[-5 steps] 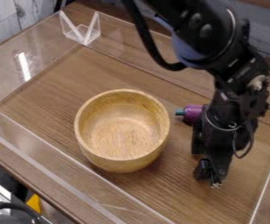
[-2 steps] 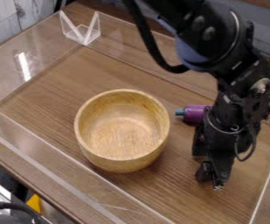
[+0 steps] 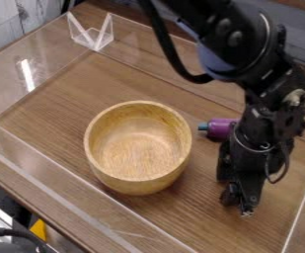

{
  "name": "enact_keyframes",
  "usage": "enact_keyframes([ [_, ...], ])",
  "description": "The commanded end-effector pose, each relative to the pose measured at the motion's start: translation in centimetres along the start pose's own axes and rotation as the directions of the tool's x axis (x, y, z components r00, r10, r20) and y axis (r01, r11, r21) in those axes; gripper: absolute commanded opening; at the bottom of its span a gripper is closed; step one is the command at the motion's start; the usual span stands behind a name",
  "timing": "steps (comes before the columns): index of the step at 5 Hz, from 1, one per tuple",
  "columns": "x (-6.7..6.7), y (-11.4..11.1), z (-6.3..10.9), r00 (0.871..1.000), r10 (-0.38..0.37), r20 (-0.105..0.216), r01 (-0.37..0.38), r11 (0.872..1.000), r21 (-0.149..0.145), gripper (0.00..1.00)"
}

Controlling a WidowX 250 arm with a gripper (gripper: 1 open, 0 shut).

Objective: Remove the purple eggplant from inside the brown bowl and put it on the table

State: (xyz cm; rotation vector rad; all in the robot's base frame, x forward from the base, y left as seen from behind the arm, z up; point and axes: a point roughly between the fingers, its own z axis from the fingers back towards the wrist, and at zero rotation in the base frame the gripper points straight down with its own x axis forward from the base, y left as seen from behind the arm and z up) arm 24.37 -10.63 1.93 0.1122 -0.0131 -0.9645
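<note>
While arm hides gripper (image 3: 239,201) state, purple eggplant (image 3: 218,126) on table (image 3: 62,109), beside brown bowl (image 3: 139,148).

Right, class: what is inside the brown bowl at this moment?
Nothing: the brown bowl shows only bare wood inside. The purple eggplant lies outside on the table, mostly hidden behind the gripper.

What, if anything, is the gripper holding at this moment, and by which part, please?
It cannot be told. The gripper points down at the table, and the arm hides most of the eggplant lying beside the empty bowl.
</note>
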Motion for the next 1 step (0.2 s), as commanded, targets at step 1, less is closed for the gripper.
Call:
enact_keyframes([
  [1, 0.16, 0.02, 0.6, 1.0, 0.006, 0.018, -0.006, 1.0, 0.007, 1.0],
])
